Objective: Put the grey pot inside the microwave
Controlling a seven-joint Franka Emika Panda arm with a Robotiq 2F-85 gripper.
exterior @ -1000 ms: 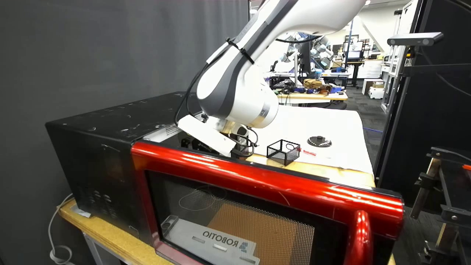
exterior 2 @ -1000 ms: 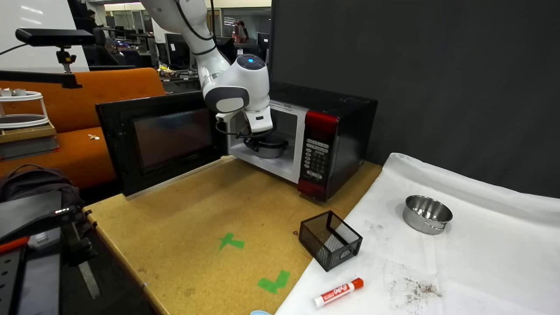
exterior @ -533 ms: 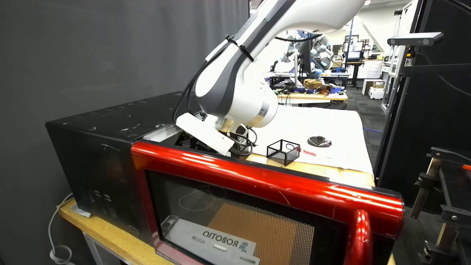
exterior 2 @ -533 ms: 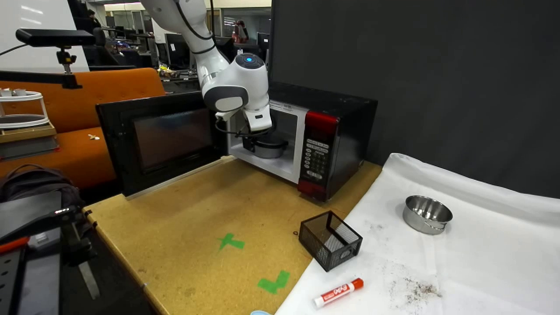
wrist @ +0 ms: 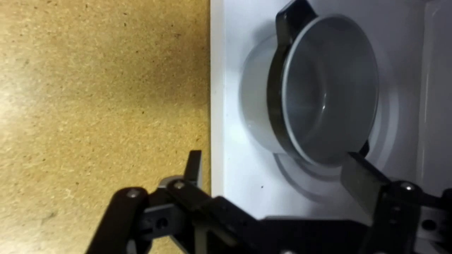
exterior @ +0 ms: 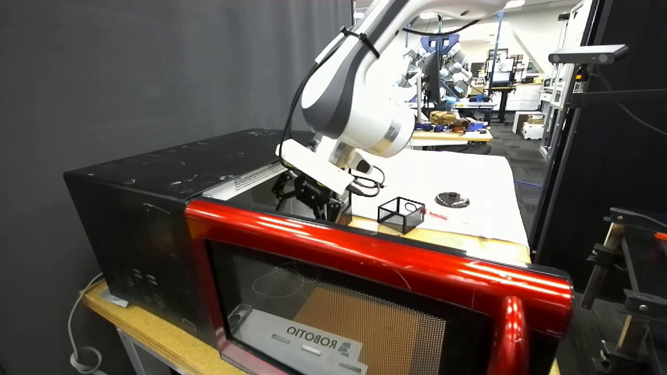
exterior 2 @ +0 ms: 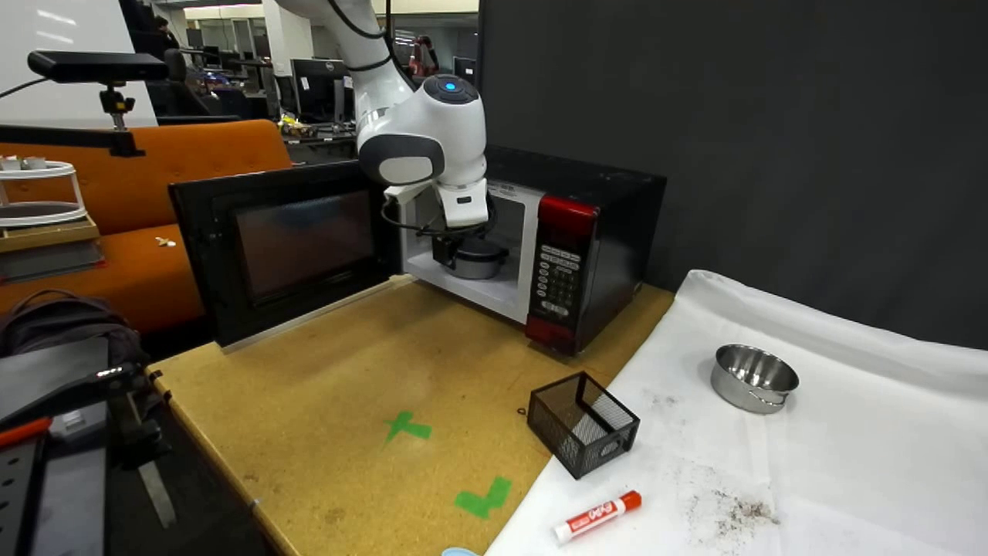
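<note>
The grey pot point(wrist: 259, 102), with black rim band and handles, rests upright on the pale floor point(wrist: 243, 190) inside the microwave point(exterior 2: 617, 181). In an exterior view the pot point(exterior 2: 475, 269) shows through the opening, partly covered by the arm. My gripper point(wrist: 274, 154) stands open with nothing between its fingers. In the wrist view, one finger point(wrist: 193, 167) is over the wooden table, outside the microwave's front lip. The opposite finger overlaps the pot's near rim; whether it touches I cannot tell. Above the door in an exterior view, the spread gripper point(exterior: 300, 207) shows, its fingertips partly hidden.
The microwave's door point(exterior 2: 208, 255) stands swung open beside the arm, its red frame point(exterior: 375, 255) nearest in an exterior view. A black wire-mesh box point(exterior 2: 580, 455), a red marker point(exterior 2: 594, 519) and a steel bowl point(exterior 2: 745, 392) lie further off. A dark lid point(exterior: 452, 203) rests on the white cloth.
The gripper's fingers have spread apart. The arm has risen and drawn back from the pot, which stays where it was in the microwave.
</note>
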